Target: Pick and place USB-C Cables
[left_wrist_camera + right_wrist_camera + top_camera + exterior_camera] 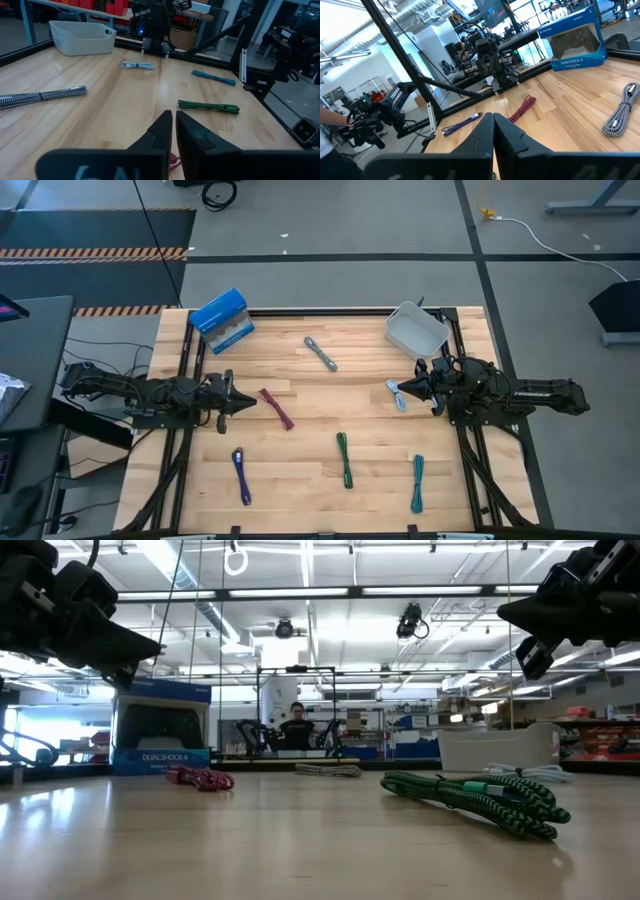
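1. The left gripper [250, 402] hovered above the left side of the wooden table [300, 470], its jaws pressed together and holding nothing.
2. The blue box [221, 319] stood at the far left corner.
3. The purple-blue cable [241, 476] lay near the front edge, left of centre.
4. The maroon cable [277, 408] lay just beside the left gripper's tips.
5. The grey cable [321, 352] rested toward the far middle.
6. The green cable [344, 459] lay near the front centre.
7. The light blue cable [397, 394] sat just by the right gripper [408, 387], which was closed and empty.
8. The teal cable [417, 482] lay at the front right.
9. The tray [415, 330] sat at the far right.
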Controlling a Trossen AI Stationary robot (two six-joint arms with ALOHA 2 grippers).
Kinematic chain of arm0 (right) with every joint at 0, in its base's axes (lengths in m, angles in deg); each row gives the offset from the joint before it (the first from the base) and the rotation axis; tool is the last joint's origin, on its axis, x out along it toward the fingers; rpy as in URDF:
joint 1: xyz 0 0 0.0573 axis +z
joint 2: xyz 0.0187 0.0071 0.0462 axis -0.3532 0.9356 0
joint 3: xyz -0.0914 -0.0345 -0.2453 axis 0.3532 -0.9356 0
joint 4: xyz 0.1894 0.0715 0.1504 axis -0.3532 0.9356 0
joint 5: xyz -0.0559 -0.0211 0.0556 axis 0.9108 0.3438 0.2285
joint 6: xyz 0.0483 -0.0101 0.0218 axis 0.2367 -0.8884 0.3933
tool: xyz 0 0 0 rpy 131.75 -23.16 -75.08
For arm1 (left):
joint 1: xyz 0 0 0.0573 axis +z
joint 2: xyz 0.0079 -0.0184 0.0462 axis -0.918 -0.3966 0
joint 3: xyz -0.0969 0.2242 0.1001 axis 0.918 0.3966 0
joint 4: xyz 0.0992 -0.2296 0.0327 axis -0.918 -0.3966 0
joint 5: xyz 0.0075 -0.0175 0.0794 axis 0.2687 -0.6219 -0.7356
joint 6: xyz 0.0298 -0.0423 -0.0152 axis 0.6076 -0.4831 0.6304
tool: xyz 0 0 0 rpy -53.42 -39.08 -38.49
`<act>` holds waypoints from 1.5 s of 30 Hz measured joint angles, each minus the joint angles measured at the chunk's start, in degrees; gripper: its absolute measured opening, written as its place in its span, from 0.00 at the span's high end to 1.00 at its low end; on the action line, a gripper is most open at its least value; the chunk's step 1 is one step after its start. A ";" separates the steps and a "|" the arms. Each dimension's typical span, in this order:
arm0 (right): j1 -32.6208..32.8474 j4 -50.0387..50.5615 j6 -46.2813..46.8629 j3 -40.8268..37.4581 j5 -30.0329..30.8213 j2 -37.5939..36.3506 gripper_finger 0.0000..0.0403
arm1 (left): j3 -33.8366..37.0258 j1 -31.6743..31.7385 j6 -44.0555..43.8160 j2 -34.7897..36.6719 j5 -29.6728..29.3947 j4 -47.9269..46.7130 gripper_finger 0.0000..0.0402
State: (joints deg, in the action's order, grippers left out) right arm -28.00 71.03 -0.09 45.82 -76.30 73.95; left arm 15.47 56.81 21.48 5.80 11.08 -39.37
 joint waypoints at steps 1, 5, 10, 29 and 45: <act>0.00 0.00 0.00 0.00 0.00 0.00 0.98 | -0.02 0.00 0.00 0.02 0.00 -0.02 0.93; -0.01 0.00 0.00 -0.02 0.00 0.00 0.98 | 0.00 -0.02 -0.02 0.02 0.00 0.00 0.93; 0.00 0.00 -0.16 -0.02 0.00 0.01 0.98 | 0.00 0.07 9.83 0.00 -0.28 1.15 0.93; -0.09 -15.93 0.85 2.94 18.30 2.20 0.98 | -7.56 0.07 -20.01 -1.44 -15.11 37.88 0.93; -0.21 -2.97 -12.81 40.94 16.60 34.23 0.98 | -57.28 0.07 -5.88 -24.19 -15.30 -13.62 0.93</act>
State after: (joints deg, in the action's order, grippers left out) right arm -28.21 68.05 -12.90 86.77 -59.71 108.18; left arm -41.81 56.87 15.60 -18.38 -4.22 -52.99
